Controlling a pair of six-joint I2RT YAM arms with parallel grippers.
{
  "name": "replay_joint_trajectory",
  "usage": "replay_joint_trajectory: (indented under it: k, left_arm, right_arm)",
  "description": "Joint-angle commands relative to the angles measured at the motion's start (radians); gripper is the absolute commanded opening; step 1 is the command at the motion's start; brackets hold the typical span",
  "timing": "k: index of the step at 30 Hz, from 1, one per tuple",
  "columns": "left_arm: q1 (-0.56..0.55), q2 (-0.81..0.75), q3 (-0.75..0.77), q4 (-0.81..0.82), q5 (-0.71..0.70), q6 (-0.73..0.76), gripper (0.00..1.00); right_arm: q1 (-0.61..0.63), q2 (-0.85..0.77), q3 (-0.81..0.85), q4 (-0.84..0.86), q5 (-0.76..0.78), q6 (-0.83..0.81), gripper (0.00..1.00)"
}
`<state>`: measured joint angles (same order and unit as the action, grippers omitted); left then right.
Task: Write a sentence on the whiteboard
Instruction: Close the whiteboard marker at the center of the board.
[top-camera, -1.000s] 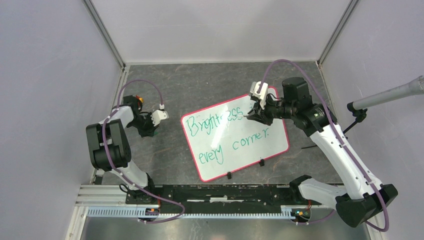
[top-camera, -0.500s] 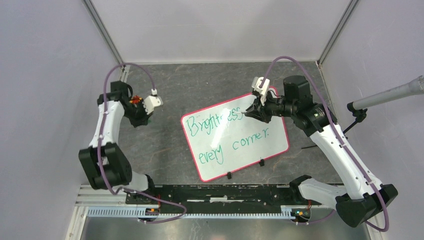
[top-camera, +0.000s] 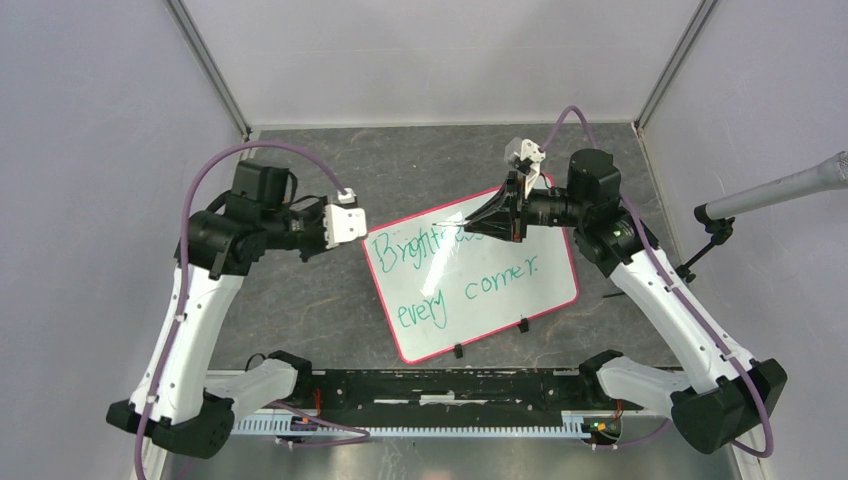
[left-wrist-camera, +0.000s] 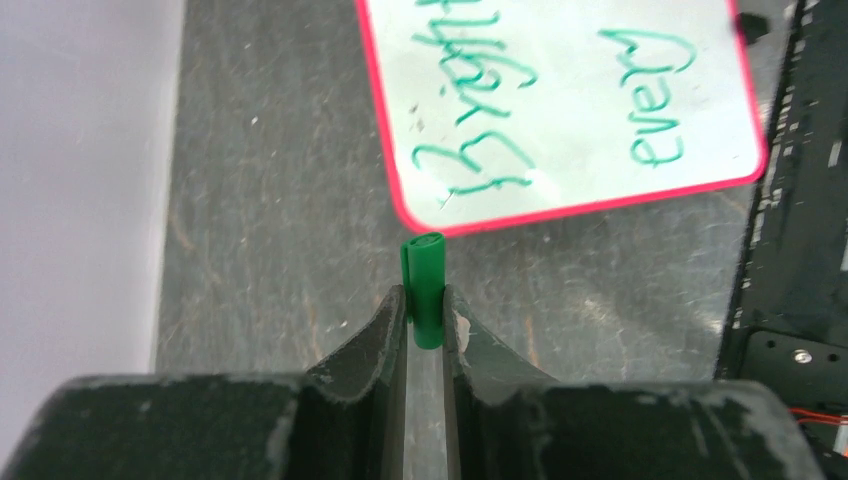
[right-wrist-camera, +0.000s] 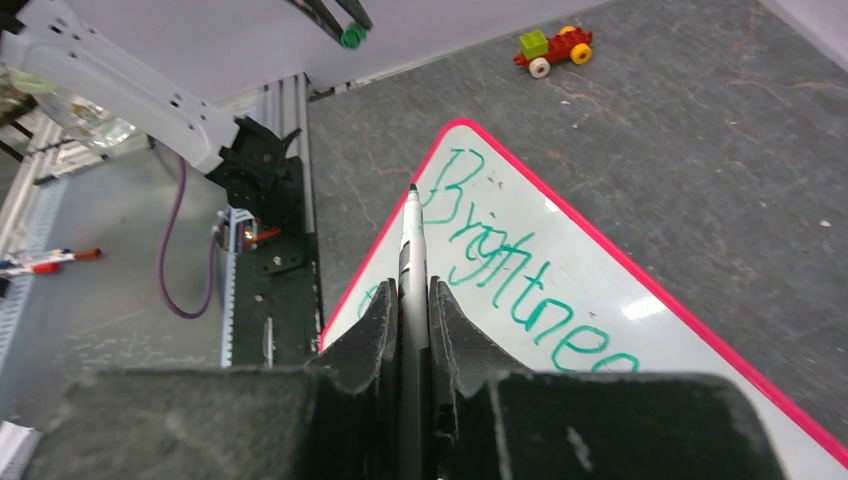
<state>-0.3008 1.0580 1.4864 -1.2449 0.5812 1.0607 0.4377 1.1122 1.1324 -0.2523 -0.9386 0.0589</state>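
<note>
The whiteboard (top-camera: 500, 300) lies tilted on the dark table and also shows in the left wrist view (left-wrist-camera: 590, 60) and the right wrist view (right-wrist-camera: 640, 300). The sentence (top-camera: 470, 288) is green, in two lines; the right gripper hides part of "Brightness". My right gripper (top-camera: 478, 222) is shut on a white marker (right-wrist-camera: 412, 245) that points left over the first line, its tip over the "t". The tip is well above the board. My left gripper (left-wrist-camera: 425, 298) is shut on a green cap (left-wrist-camera: 427, 280), just off the board's left corner.
A small toy car (right-wrist-camera: 553, 47) lies on the table left of the board. Two black clips (top-camera: 458, 350) sit at the board's near edge. A black rail (top-camera: 430, 385) runs along the near table edge. A grey pole reaches in from the right. Walls enclose three sides.
My left arm has swung from the far left towards the board's left corner, carrying the cap. My right gripper has turned and moved slightly back, so the marker now points left over the first line.
</note>
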Motion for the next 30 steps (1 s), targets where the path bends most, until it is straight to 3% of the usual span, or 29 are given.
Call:
replay_joint_trajectory:
  k: [1, 5, 14, 19, 25, 30]
  left_arm:
    - [-0.145, 0.056, 0.062, 0.003, -0.064, -0.154, 0.02]
    - [-0.286, 0.058, 0.032, 0.092, -0.139, -0.206, 0.02]
    - [-0.371, 0.096, 0.057, 0.191, -0.087, -0.232, 0.02]
    - [-0.335, 0.102, 0.072, 0.392, -0.156, -0.658, 0.02]
    - [-0.114, 0.103, 0.084, 0.657, -0.099, -1.323, 0.02]
    - [0.005, 0.095, 0.044, 0.774, -0.143, -1.838, 0.02]
  right_arm:
    - [0.016, -0.002, -0.041, 0.183, -0.069, 0.167, 0.0]
    - [0.036, -0.009, -0.063, 0.22, -0.072, 0.199, 0.0]
    - [0.071, -0.02, -0.104, 0.241, -0.086, 0.209, 0.0]
    - [0.063, -0.002, 0.025, 0.135, -0.05, 0.12, 0.0]
    - [0.049, 0.042, 0.249, 0.008, 0.159, 0.008, 0.0]
    - [0.05, 0.068, 0.3, 0.02, 0.315, -0.05, 0.0]
